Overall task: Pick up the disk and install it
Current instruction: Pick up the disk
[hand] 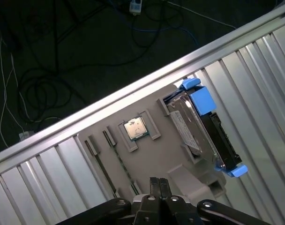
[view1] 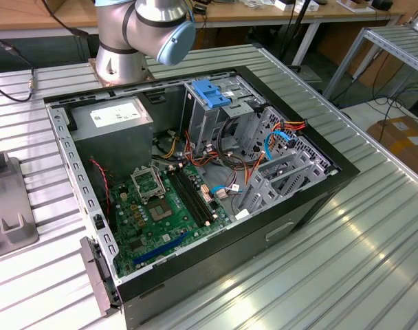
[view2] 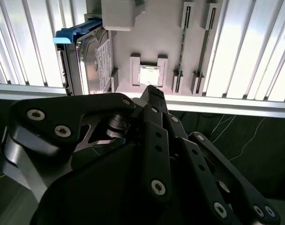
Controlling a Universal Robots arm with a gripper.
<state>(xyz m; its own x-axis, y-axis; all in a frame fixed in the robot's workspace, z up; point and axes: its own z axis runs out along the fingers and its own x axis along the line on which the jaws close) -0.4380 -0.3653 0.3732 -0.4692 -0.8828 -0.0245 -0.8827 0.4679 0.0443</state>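
Ribbed table (hand: 259, 61) w/ 1 disk (hand: 202, 129)

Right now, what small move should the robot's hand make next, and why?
Probably a short sideways shift to bring the hand over the disk. Its fingers are closed and empty, hovering above the grey tray roughly in line with the small square chip, while the disk stands on edge in its slot off to one side, untouched.

Exterior view: the arm (view1: 126, 34), grey shoulder joint upright on its base, pale blue end cap (view1: 176, 42). Both wrist views: the hand (hand: 159, 182) (view2: 152, 91), black linkage fingers (hand: 154, 188) pressed together, gripping nothing.
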